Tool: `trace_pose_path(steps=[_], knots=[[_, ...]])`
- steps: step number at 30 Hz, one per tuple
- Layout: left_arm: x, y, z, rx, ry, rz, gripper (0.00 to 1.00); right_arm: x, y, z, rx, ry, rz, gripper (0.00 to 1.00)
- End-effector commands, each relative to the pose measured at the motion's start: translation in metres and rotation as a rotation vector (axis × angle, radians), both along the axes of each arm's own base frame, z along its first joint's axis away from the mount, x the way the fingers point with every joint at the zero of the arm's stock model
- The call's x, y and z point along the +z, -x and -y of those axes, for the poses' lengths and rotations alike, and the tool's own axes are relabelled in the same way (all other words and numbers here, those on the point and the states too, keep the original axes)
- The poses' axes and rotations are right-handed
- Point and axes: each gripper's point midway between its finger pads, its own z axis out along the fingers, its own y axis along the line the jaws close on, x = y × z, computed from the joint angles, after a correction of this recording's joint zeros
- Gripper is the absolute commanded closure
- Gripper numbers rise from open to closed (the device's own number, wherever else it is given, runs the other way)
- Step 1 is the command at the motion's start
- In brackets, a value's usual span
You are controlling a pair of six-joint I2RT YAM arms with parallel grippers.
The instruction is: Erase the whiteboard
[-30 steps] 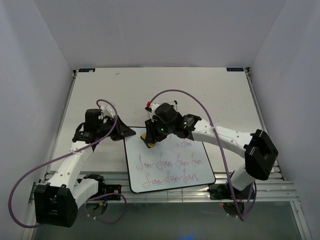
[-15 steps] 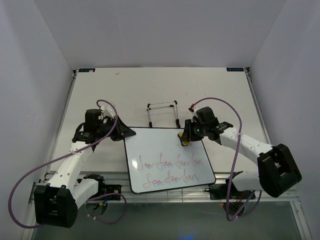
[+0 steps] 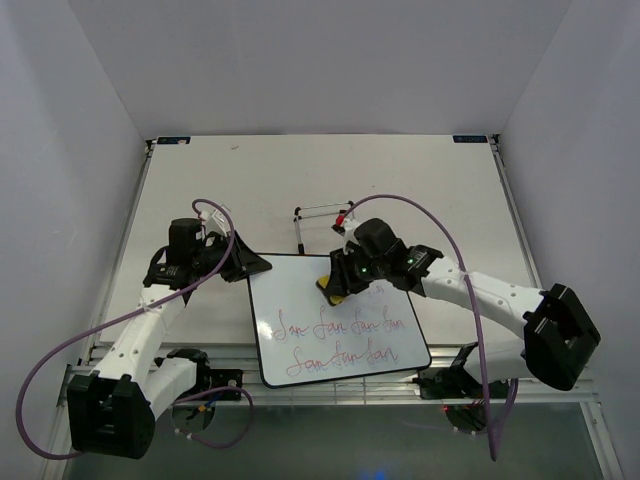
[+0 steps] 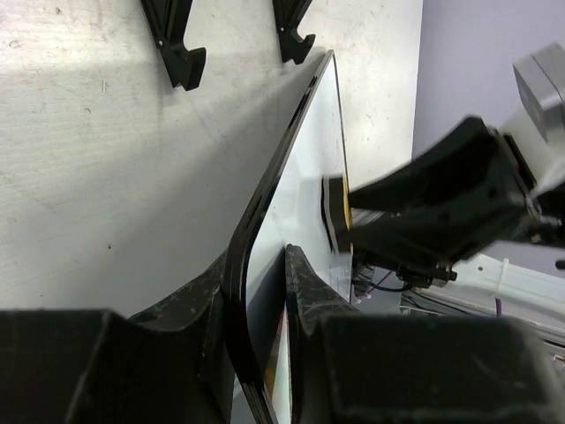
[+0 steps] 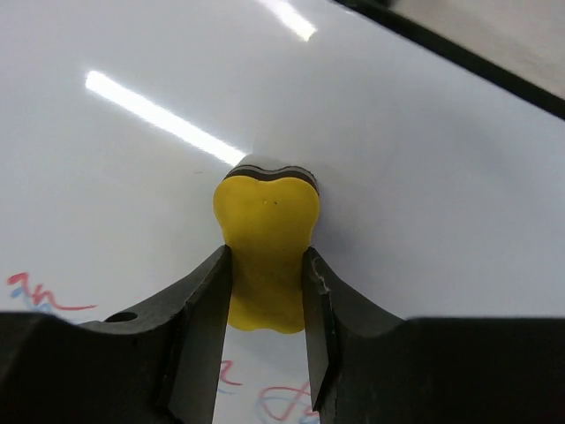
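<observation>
Your right gripper (image 5: 265, 258), clamping the yellow eraser (image 5: 266, 212), slid toward 9 o'clock across the whiteboard (image 3: 300, 300) while your left gripper (image 4: 257, 265) pinched its 10 o'clock corner.

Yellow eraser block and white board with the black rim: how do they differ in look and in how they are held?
The small yellow eraser block is thick; the large white board with a thin black rim is flat. The eraser is plain; the board bears two lines of red writing. The right arm's jaws clamp the eraser's sides; the left arm's jaws pinch the board's corner. Both are held, and the eraser touches the board.
</observation>
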Motion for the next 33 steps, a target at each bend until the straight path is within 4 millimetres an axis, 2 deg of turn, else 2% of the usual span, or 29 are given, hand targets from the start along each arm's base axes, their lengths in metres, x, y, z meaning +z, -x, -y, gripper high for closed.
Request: trace_pose_path(steps=[1,2,4,6,8,9,11,12,13,19,25,33], knots=[[0.001,0.001,0.001,-0.124,-0.102,0.183,1.0,0.015,0.038,-0.03,0.096,-0.069,-0.049,0.68],[0.001,0.001,0.002,-0.124,-0.102,0.185,1.0,0.01,0.044,-0.027,0.097,-0.067,-0.061,0.68],[0.001,0.001,0.001,-0.122,-0.103,0.186,1.0,-0.005,0.041,-0.017,0.067,-0.026,-0.051,0.68],[0.002,0.001,0.001,-0.12,-0.103,0.19,1.0,-0.034,0.039,0.011,0.014,0.064,-0.097,0.67],[0.001,0.001,0.001,-0.119,-0.105,0.187,1.0,-0.049,0.038,0.03,-0.023,0.089,-0.131,0.67],[0.002,0.001,0.001,-0.12,-0.104,0.187,1.0,-0.065,0.034,0.05,-0.081,0.125,-0.161,0.67],[0.0,0.001,0.001,-0.123,-0.102,0.181,1.0,-0.075,0.032,0.071,-0.131,0.143,-0.188,0.67],[0.0,0.001,0.001,-0.124,-0.102,0.182,1.0,-0.081,0.025,0.085,-0.186,0.15,-0.201,0.67],[0.001,0.002,0.002,-0.126,-0.102,0.183,1.0,-0.091,0.029,0.098,-0.203,0.178,-0.222,0.67],[0.003,0.001,0.001,-0.124,-0.1,0.194,1.0,-0.122,0.028,0.15,-0.351,0.314,-0.279,0.67],[0.002,0.002,0.002,-0.129,-0.097,0.188,1.0,-0.135,0.02,0.166,-0.408,0.364,-0.332,0.67],[0.003,0.003,0.003,-0.133,-0.093,0.193,1.0,-0.137,0.006,0.176,-0.438,0.391,-0.347,0.67]])
